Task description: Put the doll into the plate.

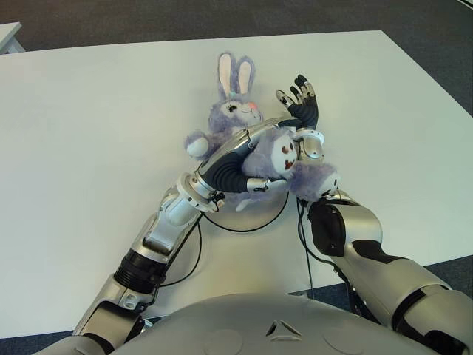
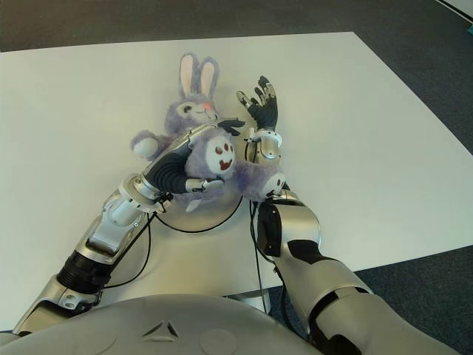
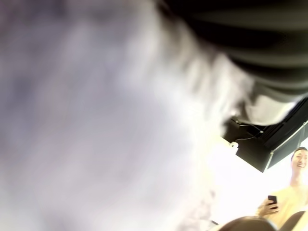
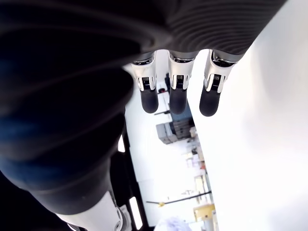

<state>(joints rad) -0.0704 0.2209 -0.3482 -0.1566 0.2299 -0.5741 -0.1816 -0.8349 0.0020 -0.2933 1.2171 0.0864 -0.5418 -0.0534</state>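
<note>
White table fills most of what I see, with grey carpet beyond its far edge. Near the middle lies the doll, a purple rabbit, and under its lower half I can make out the thin dark rim of the plate, a round white disc almost lost against the tabletop.

My left hand is laid across the doll's body with the fingers mostly open; its wrist view is filled with pale fur pressed close, but the hold is not firm. My right hand stands just beside the doll's head on my right, fingers spread wide and straight, holding nothing.

The doll lies on its back, face up. Its long axis runs away from me, ears pointing to the far edge and tilted slightly to my left, feet towards my chest. One foot shows a little stitched face beside my left fingers.

To finish well, I think the body should be drawn back towards me until the head and ears sit within the rim too, since they seem to overhang the far side. I would settle the doll flat before drawing the left hand away, and keep the right hand clear so it does not nudge the head off.
</note>
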